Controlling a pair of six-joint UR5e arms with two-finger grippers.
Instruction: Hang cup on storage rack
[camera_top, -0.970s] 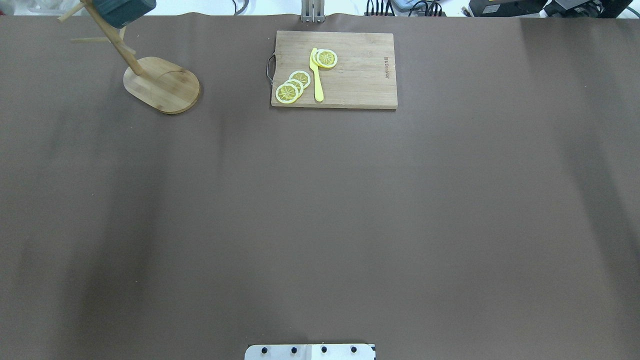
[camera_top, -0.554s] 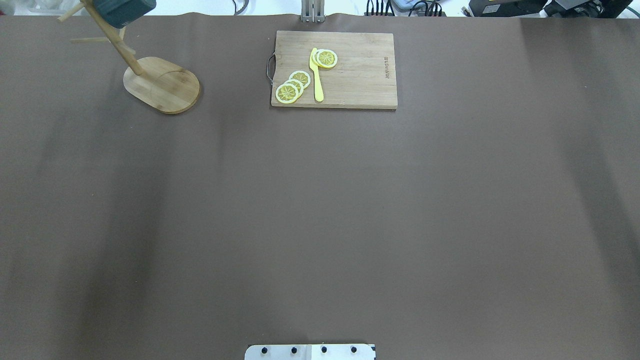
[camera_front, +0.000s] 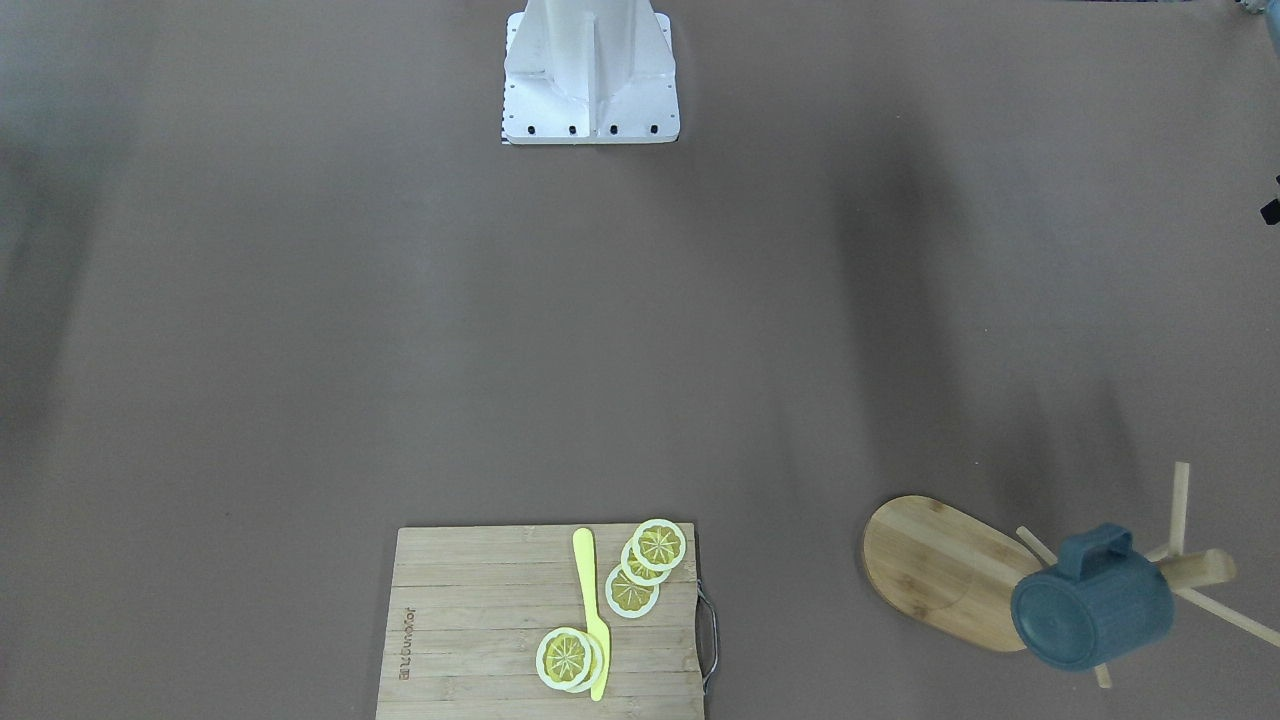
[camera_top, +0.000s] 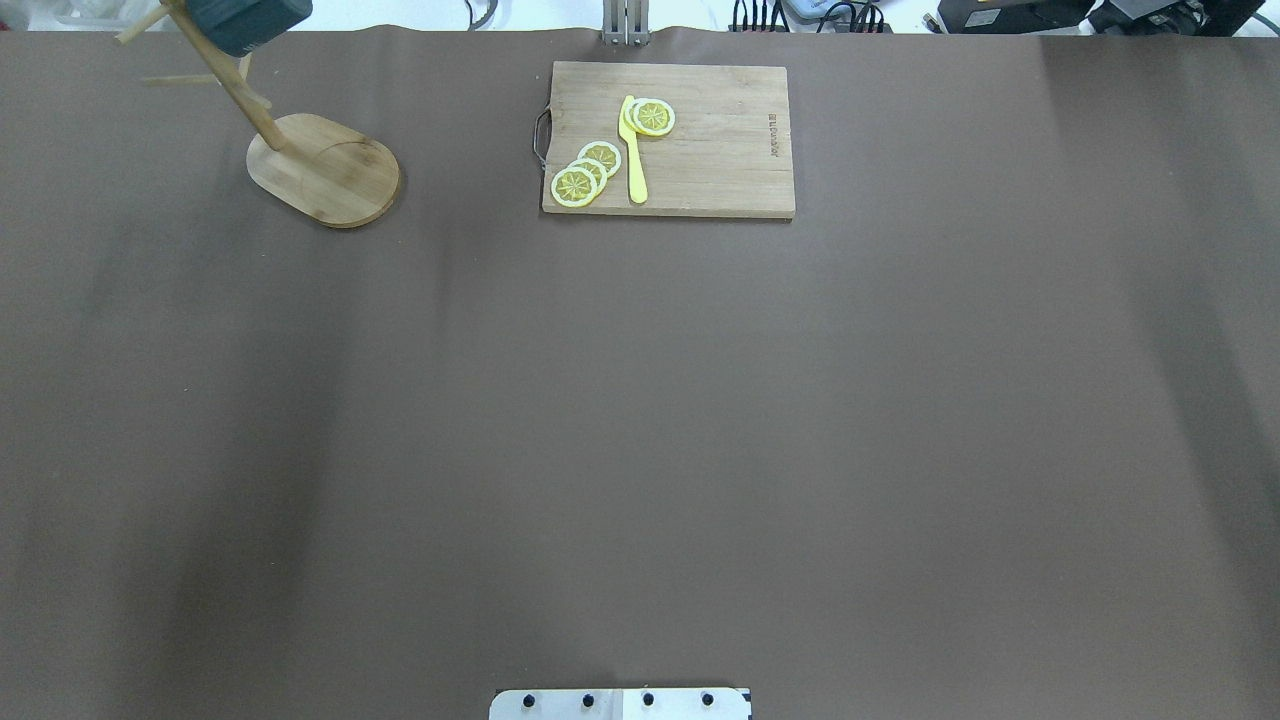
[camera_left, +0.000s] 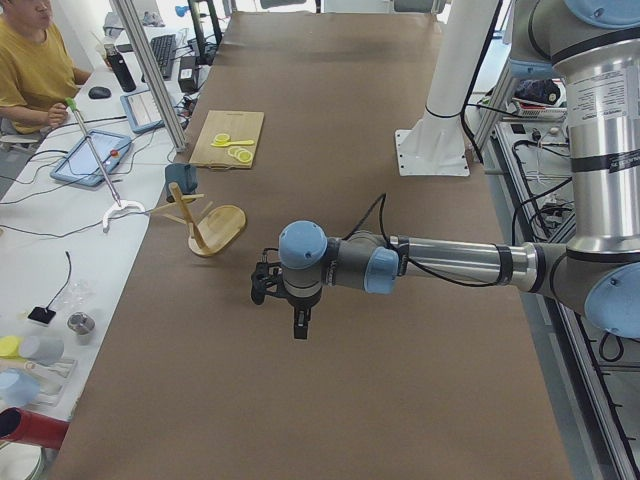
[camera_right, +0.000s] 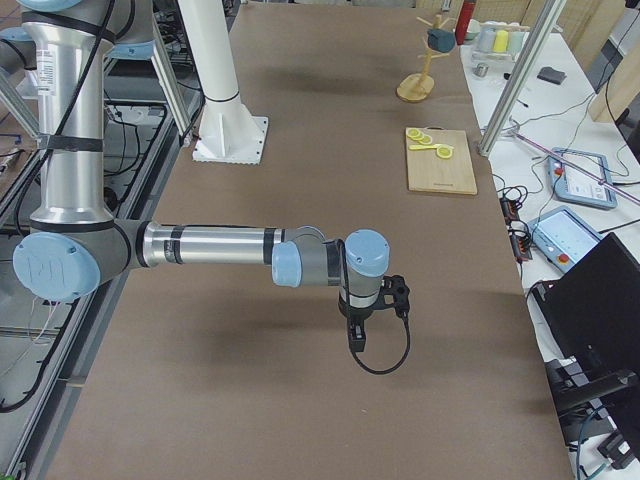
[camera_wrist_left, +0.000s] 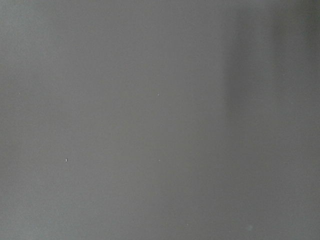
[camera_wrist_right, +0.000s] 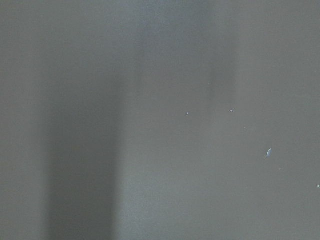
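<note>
I see the cup (camera_front: 1090, 605) hanging on the rack (camera_front: 940, 570), apparently by its handle, at the table's (camera_top: 640, 400) far-left corner. The left gripper (camera_left: 298, 326) and right gripper (camera_right: 357, 338) hover above the table — from these side views I can't tell how their jaws stand.

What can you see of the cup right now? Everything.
The cup is a dark teal-blue, matte-looking mug with a loop handle. It hangs clear of the table on the storage rack, tipped on its side beside the post top, flat bottom toward the front-facing camera, handle uppermost. The carrying peg is hidden.
</note>
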